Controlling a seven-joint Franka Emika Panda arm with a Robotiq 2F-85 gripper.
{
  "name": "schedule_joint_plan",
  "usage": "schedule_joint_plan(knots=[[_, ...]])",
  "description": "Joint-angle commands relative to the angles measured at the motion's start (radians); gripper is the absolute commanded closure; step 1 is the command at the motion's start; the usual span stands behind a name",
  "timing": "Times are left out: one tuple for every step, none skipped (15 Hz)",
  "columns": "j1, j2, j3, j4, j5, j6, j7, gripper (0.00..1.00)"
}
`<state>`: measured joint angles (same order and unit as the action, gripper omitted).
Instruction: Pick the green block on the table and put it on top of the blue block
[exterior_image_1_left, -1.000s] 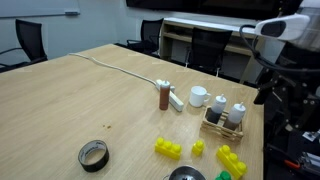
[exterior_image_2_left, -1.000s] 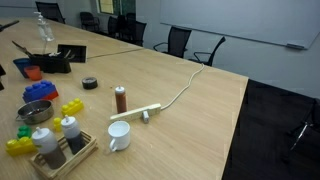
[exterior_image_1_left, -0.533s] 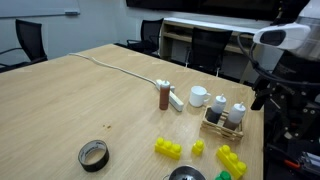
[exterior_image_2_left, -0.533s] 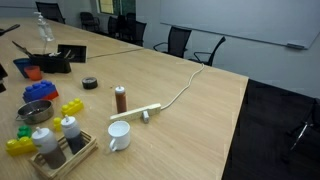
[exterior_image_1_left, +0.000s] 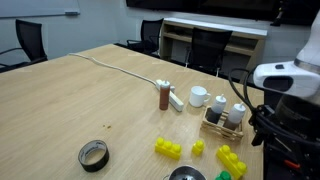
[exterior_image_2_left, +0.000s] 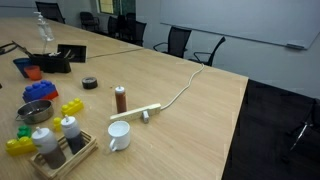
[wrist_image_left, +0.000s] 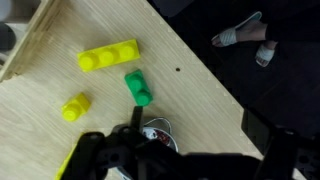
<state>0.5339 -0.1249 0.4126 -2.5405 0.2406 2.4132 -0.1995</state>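
Note:
The green block (wrist_image_left: 138, 88) lies on the table (wrist_image_left: 60, 140) in the wrist view, next to a long yellow brick (wrist_image_left: 108, 57). It also shows at the bottom edge of an exterior view (exterior_image_1_left: 222, 175). A blue studded piece that looks like the blue block (exterior_image_2_left: 38, 92) lies at the far left in an exterior view. My gripper (wrist_image_left: 198, 140) hangs above the table edge, open and empty, with the green block up and to the left of its jaws. My arm (exterior_image_1_left: 285, 76) stands at the right over the table's end.
Yellow bricks (exterior_image_1_left: 168, 148) (exterior_image_1_left: 231, 160), a metal bowl (wrist_image_left: 160, 133), a tape roll (exterior_image_1_left: 93, 154), a brown cylinder (exterior_image_1_left: 164, 95), a white mug (exterior_image_1_left: 198, 96) and a bottle caddy (exterior_image_1_left: 225, 118) share the table. A white cable (exterior_image_1_left: 110, 66) runs across it. The table edge (wrist_image_left: 205, 75) is close.
My arm has come down from the upper right towards the table's end. The blocks have not moved.

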Motion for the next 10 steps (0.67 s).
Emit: schedule_joint_plan(knots=[[0.015, 0.088, 0.022, 0.003, 0.014, 0.075, -0.149, 0.00], [0.014, 0.110, 0.031, 0.002, -0.019, 0.082, -0.156, 0.00], [0.006, 0.127, 0.037, 0.003, -0.073, 0.072, -0.138, 0.00], [0.004, 0.109, 0.041, 0.000, -0.026, 0.058, -0.116, 0.00], [0.002, 0.126, 0.043, 0.000, -0.052, 0.060, -0.116, 0.00], [0.000, 0.134, 0.044, 0.002, -0.063, 0.062, -0.116, 0.00], [0.000, 0.135, 0.044, 0.003, -0.067, 0.062, -0.117, 0.00], [0.000, 0.134, 0.044, 0.004, -0.068, 0.062, -0.118, 0.00], [0.000, 0.133, 0.044, 0.004, -0.068, 0.062, -0.118, 0.00], [0.000, 0.144, 0.044, 0.009, -0.073, 0.072, -0.129, 0.00]])
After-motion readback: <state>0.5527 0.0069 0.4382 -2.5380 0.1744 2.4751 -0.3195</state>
